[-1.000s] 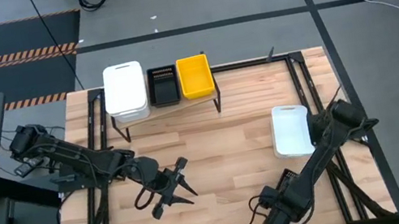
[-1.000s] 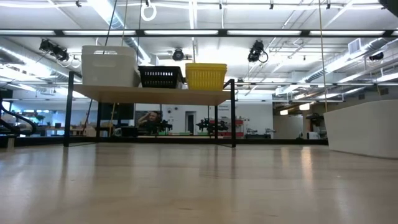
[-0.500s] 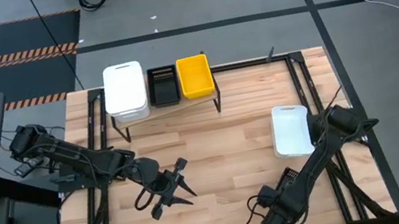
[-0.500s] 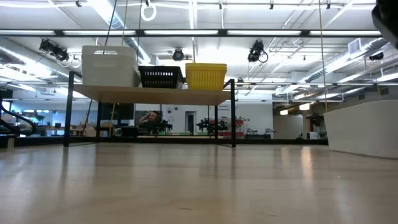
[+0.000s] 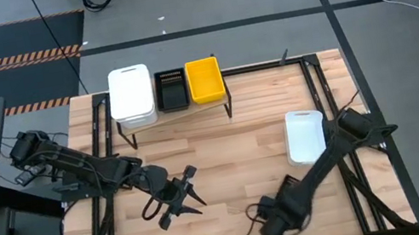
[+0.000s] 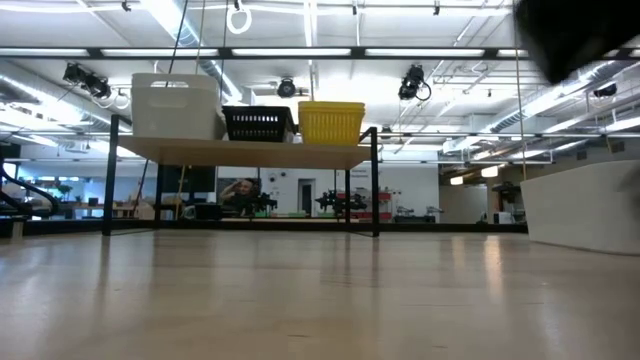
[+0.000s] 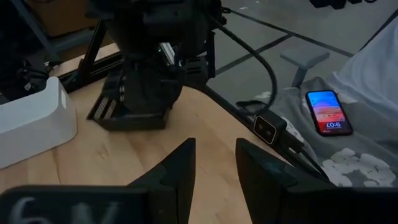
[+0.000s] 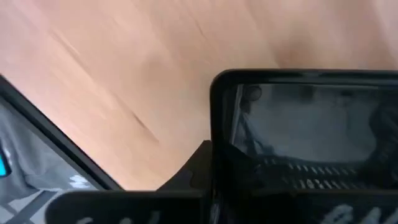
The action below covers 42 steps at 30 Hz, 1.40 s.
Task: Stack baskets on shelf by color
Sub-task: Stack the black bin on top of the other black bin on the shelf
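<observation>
The black perforated plastic basket (image 8: 311, 143) that concerns us now sits hard against the right wrist camera, low over the front of the large slatted wooden tabletop (image 5: 224, 149), near its front edge. From there we judge that the right gripper (image 5: 269, 221) is clamped on its rim, though the fingers themselves are hidden. Its home is the light wooden shelf on thin black legs (image 6: 250, 152) at the back of the table. There a second black basket (image 5: 171, 90) waits in the middle, between the stacked white baskets (image 5: 131, 95) and the yellow basket (image 5: 205, 79), each touching its neighbour. To do this well we should lift clear of the table, carry the basket level above the shelf's height, square it over the black one and lower it straight, since the flanking bins leave no slack sideways. The path from front to back runs over bare wood. The loose white plastic basket (image 5: 305, 136) lies beside the right arm's base, off that line. The left gripper (image 5: 184, 193) hovers at front left with its fingers spread and empty, near enough that we should keep our swing to the right of it.
</observation>
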Each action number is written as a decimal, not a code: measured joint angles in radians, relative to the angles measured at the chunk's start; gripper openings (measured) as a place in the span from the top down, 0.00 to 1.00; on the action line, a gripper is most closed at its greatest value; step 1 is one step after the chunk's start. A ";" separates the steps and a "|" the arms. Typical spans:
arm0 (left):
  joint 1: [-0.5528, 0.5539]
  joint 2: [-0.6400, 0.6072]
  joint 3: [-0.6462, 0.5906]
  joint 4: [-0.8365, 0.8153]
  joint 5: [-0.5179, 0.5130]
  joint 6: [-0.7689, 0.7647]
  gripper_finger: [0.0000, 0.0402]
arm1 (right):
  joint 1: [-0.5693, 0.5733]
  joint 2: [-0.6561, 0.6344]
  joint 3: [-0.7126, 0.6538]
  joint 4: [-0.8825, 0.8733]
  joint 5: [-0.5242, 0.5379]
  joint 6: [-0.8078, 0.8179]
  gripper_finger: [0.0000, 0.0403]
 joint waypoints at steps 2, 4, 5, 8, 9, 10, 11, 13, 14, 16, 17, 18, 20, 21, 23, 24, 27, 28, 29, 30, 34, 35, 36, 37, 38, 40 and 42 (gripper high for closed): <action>0.000 -0.005 0.000 -0.009 0.000 -0.001 0.70 | -0.043 -0.001 0.001 0.009 0.006 -0.098 0.96; 0.000 -0.016 0.000 -0.023 0.000 -0.013 0.70 | -0.093 -0.002 0.001 0.012 0.007 -0.193 0.98; 0.000 -0.024 0.000 -0.034 0.000 -0.024 0.70 | -0.119 -0.002 0.001 0.013 0.008 -0.244 0.98; 0.000 -0.048 0.000 -0.087 0.000 -0.047 0.70 | -0.197 -0.003 0.001 0.023 0.025 -0.403 0.97; 0.000 -0.056 0.000 -0.107 -0.003 -0.052 0.70 | -0.223 -0.004 0.002 0.034 0.035 -0.460 0.97; -0.001 -0.067 0.000 -0.137 -0.013 -0.053 0.70 | -0.248 -0.004 0.004 0.050 0.048 -0.518 0.97; -0.002 -0.074 0.000 -0.156 -0.023 -0.057 0.70 | -0.275 -0.004 0.008 0.068 0.059 -0.578 0.97; -0.004 -0.086 0.000 -0.184 -0.052 -0.078 0.70 | -0.324 -0.004 0.021 0.112 0.085 -0.675 0.97; -0.005 -0.092 0.000 -0.207 -0.069 -0.083 0.70 | -0.347 -0.004 0.026 0.144 0.094 -0.720 0.97; -0.008 -0.101 0.000 -0.222 -0.090 -0.103 0.70 | -0.386 -0.002 0.039 0.209 0.097 -0.800 0.97; -0.008 -0.101 0.000 -0.225 -0.094 -0.106 0.70 | -0.403 -0.002 0.047 0.231 0.097 -0.839 0.97; -0.008 -0.101 0.000 -0.235 -0.096 -0.106 0.70 | -0.417 -0.002 0.054 0.255 0.096 -0.870 0.97; -0.014 -0.105 -0.001 -0.241 -0.095 -0.109 0.70 | -0.440 -0.002 0.065 0.286 0.089 -0.917 0.97; -0.017 -0.107 -0.001 -0.235 -0.095 -0.112 0.70 | -0.449 -0.002 0.065 0.289 0.085 -0.932 0.97; -0.019 -0.107 -0.001 -0.239 -0.095 -0.121 0.70 | -0.461 -0.002 0.065 0.295 0.083 -0.952 0.97; -0.019 -0.106 -0.001 -0.243 -0.095 -0.127 0.70 | -0.465 -0.002 0.065 0.295 0.081 -0.959 0.97; -0.018 -0.106 -0.001 -0.240 -0.095 -0.132 0.70 | -0.467 0.004 0.065 0.308 0.073 -0.962 0.97; -0.018 -0.106 -0.001 -0.242 -0.095 -0.132 0.70 | -0.465 0.006 0.065 0.316 0.072 -0.962 0.97; -0.018 -0.106 -0.001 -0.241 -0.095 -0.132 0.70 | -0.459 0.007 0.065 0.327 0.072 -0.965 0.96; -0.018 -0.106 -0.001 -0.240 -0.095 -0.133 0.70 | -0.454 0.007 0.065 0.346 0.074 -0.972 0.95; -0.019 -0.106 -0.001 -0.239 -0.093 -0.133 0.70 | -0.435 0.007 0.065 0.423 0.089 -1.006 0.86; -0.019 -0.106 -0.001 -0.239 -0.092 -0.133 0.70 | -0.433 0.007 0.065 0.442 0.089 -1.012 0.83; -0.019 -0.106 -0.001 -0.240 -0.092 -0.133 0.70 | -0.431 0.007 0.065 0.457 0.090 -1.015 0.80; -0.019 -0.106 -0.001 -0.239 -0.092 -0.133 0.70 | -0.430 0.007 0.065 0.460 0.092 -1.015 0.76; -0.019 -0.106 -0.001 -0.241 -0.093 -0.133 0.70 | -0.430 0.007 0.065 0.457 0.096 -1.015 0.73; -0.019 -0.106 -0.001 -0.244 -0.095 -0.133 0.70 | -0.431 0.007 0.065 0.455 0.100 -1.015 0.67; -0.018 -0.106 -0.001 -0.244 -0.095 -0.133 0.70 | -0.431 0.007 0.065 0.456 0.100 -1.015 0.61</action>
